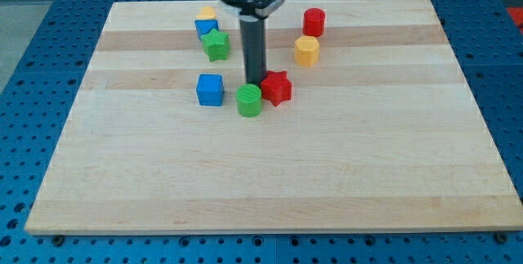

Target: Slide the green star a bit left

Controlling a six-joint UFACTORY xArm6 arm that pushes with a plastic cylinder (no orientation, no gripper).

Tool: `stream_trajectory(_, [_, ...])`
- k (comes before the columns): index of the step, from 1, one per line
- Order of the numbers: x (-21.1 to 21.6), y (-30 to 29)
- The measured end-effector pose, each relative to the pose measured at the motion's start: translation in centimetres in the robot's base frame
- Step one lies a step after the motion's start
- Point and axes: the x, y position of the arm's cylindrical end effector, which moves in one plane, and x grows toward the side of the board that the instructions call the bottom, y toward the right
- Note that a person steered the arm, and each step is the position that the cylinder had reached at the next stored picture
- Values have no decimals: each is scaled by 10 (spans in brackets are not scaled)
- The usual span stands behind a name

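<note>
Green star (216,45): lies in the desk's upper part, left of centre, touching the blue block above it.
Blue block (207,28): just above the star, with a yellow block (207,12) behind it toward the view's top.
Tool: a straight dark rod with no jaws, so nothing spreads or pinches; its tip (255,85) stands right of and below the star, apart from it.
Tip's neighbours: a green cylinder (249,100) just below the tip and a red star (277,87) just to its right.
Blue cube (210,89): left of the green cylinder, below the star.
Right side: a yellow hexagon (306,51) with a red cylinder (314,22) above it.
Desk (270,182): pale wood.
</note>
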Motion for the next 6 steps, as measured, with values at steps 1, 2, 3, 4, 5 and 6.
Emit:
stream_trajectory(1, [-18, 6])
stream_trajectory(2, [-44, -3])
stream_trajectory(3, [-70, -27])
stream_trajectory(4, [-71, -34])
stream_trajectory(5, [-69, -41])
stream_trajectory(6, [-59, -50])
